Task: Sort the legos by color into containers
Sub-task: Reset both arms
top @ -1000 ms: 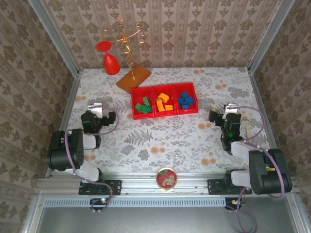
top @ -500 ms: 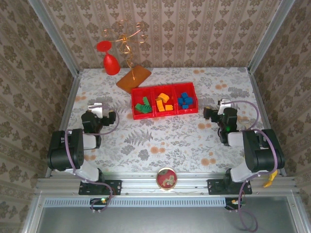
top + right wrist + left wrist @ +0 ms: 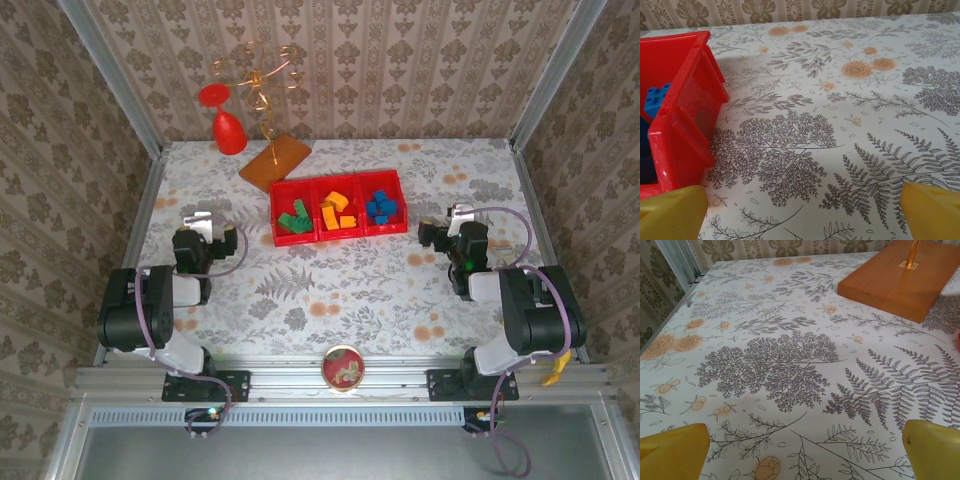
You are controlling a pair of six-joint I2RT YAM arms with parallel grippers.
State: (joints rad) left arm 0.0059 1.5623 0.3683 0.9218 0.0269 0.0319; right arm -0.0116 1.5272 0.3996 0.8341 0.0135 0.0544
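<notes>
The red tray (image 3: 338,188) lies at mid-table, and its three compartments hold the legos. Green legos (image 3: 294,218) fill the left one, orange-yellow legos (image 3: 338,212) the middle, blue legos (image 3: 382,206) the right. My left gripper (image 3: 208,228) rests low over the table left of the tray, its yellow fingers (image 3: 675,450) wide apart with bare cloth between them, so it is open. My right gripper (image 3: 445,230) sits right of the tray, also open, with its yellow fingers (image 3: 935,210) far apart. In the right wrist view the tray's wall (image 3: 685,110) and a blue lego (image 3: 655,97) stand close on the left.
An orange-brown board (image 3: 275,160) (image 3: 900,275) carrying a wire stand lies behind the tray, with a red goblet (image 3: 228,125) beside it. A yellow banana (image 3: 553,368) peeks out under the right arm. A round red dish (image 3: 342,367) sits on the front rail.
The right arm has folded back and its gripper has shifted slightly left toward the tray, uncovering the banana. The left gripper has barely moved. The legos stay put.
</notes>
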